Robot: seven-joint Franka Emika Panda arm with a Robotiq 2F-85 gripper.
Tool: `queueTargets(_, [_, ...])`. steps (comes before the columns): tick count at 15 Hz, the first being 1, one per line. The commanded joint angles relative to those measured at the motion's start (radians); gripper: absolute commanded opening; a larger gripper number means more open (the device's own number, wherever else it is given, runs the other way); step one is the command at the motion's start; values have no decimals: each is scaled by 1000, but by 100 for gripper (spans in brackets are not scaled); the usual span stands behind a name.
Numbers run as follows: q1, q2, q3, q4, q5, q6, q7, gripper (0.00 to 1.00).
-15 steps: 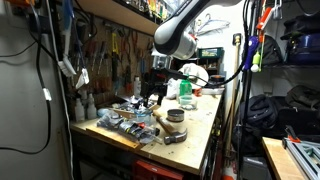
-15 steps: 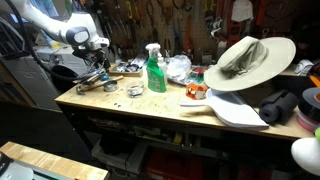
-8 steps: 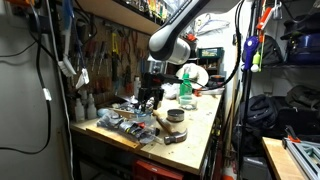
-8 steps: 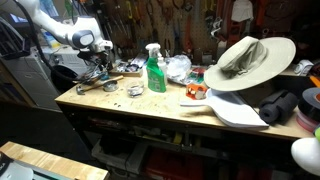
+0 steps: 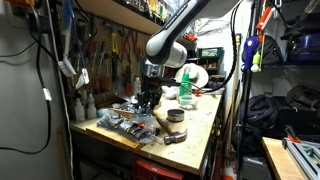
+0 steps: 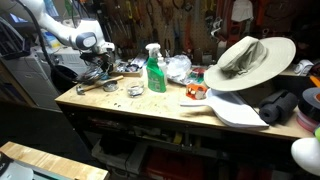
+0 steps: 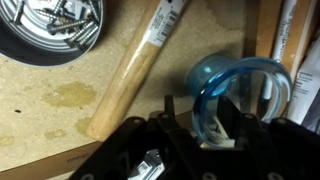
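Observation:
In the wrist view a clear blue plastic cup [image 7: 243, 72] lies on the wooden bench top [image 7: 60, 100]. My gripper [image 7: 207, 125] is down over its near rim, one black finger on each side and close against it. A pale wooden handle [image 7: 140, 62] lies slantwise just beside the cup. In both exterior views the gripper [image 5: 148, 100] [image 6: 97, 68] is low over the cluttered end of the workbench. The cup itself is too small to make out there.
A metal bowl of screws [image 7: 48, 28] sits near the handle. A green spray bottle [image 6: 155, 70] [image 5: 185, 90] stands mid-bench, with a roll of tape [image 5: 176, 116] and loose tools around. A wide-brimmed hat [image 6: 250, 58] rests at the bench's other end. Tools hang on the back wall.
The arm has sunk a little toward the bench, and the jaws have drawn in from wide open to close around the blue cup's rim.

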Motion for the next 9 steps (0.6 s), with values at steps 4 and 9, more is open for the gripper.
queueTargets(4, [-20,12,25,21,-1,-37,7,1])
queueTargets(9, [-39,-66,35,-17,19,-87,-20,3])
